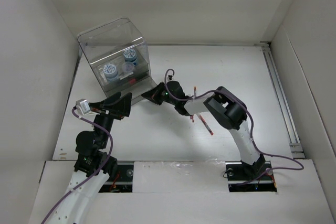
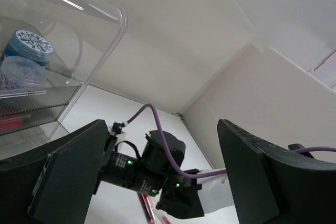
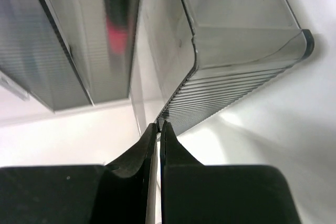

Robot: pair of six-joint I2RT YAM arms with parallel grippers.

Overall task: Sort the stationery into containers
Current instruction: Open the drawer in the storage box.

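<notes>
Stationery is partly sorted: round blue-and-white rolls [image 1: 110, 70] sit inside the clear plastic cube organiser box [image 1: 100, 38] at the far left. Thin red pens [image 1: 209, 126] lie on the white table [image 1: 236, 72] under the right arm, not yet put away. The right gripper [image 3: 158, 135] is pinched together, nothing visible between its fingers, at the box's slid-out ribbed drawer [image 3: 236, 51]. The left gripper [image 1: 116, 106] gapes wide nearby.

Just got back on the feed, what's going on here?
The right gripper is shut, its tips at the ribbed front of a drawer of the clear organiser box; whether it pinches anything is unclear. The left gripper hangs open near the box, holding nothing. Two blue-and-white rolls sit inside the box, and red pens lie on the table.
</notes>
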